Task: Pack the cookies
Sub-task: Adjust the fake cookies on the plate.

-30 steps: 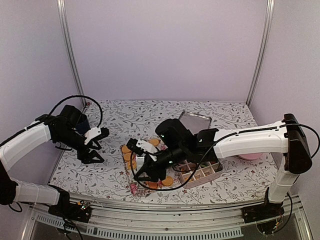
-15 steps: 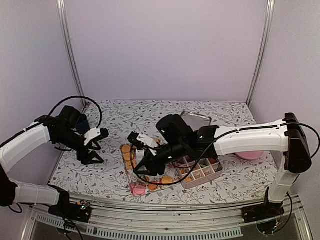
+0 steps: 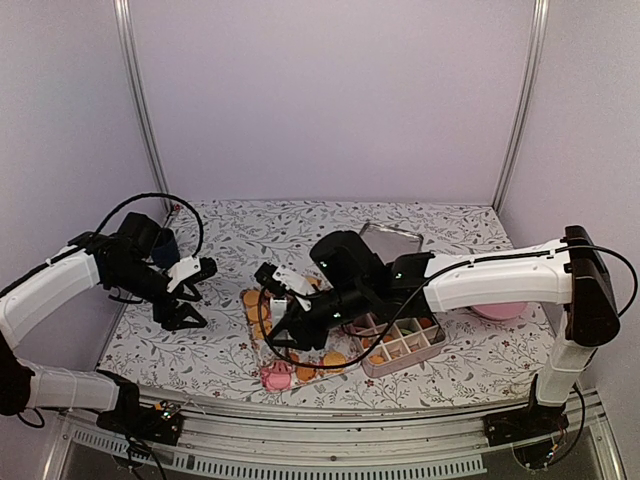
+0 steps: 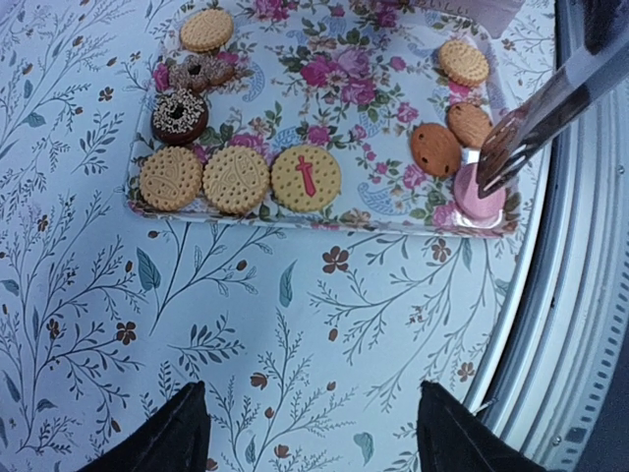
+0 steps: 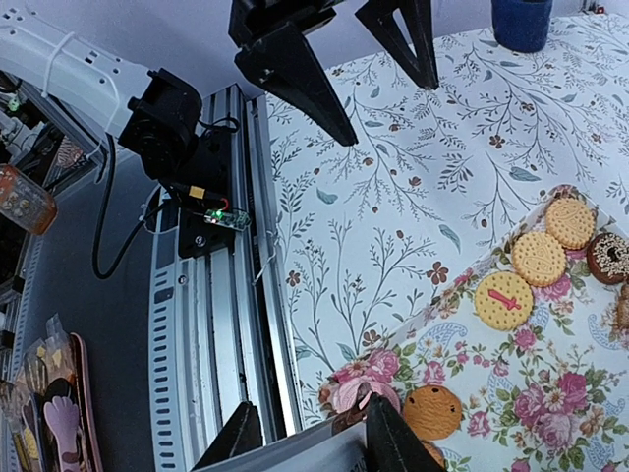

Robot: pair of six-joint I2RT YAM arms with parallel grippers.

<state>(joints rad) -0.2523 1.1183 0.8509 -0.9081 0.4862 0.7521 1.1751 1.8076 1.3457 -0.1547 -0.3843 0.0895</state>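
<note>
Cookies [image 4: 236,179] lie on a flowered tray [image 4: 373,88]: tan rounds, a dark sprinkled one [image 4: 179,116], brown ones, and a pink one [image 4: 478,194] at the tray's near corner. My right gripper [image 3: 297,325] is shut on metal tongs [image 4: 550,108]. The tong tips rest at the pink cookie [image 5: 359,393], and I cannot tell whether they clasp it. In the right wrist view the tongs [image 5: 295,457] sit between my right gripper's [image 5: 310,438] jaws. My left gripper [image 3: 200,293] is open and empty above the cloth left of the tray, as its wrist view [image 4: 313,433] shows.
A pink compartment box [image 3: 400,345] with some cookies in it stands right of the tray. Its tin lid [image 3: 390,238] lies behind. A pink plate [image 3: 497,313] is at the right and a blue cup [image 3: 165,248] at the far left. The metal rail [image 5: 211,295] runs along the near edge.
My right gripper with the tongs has drawn slightly back over the tray. The left gripper has barely shifted.
</note>
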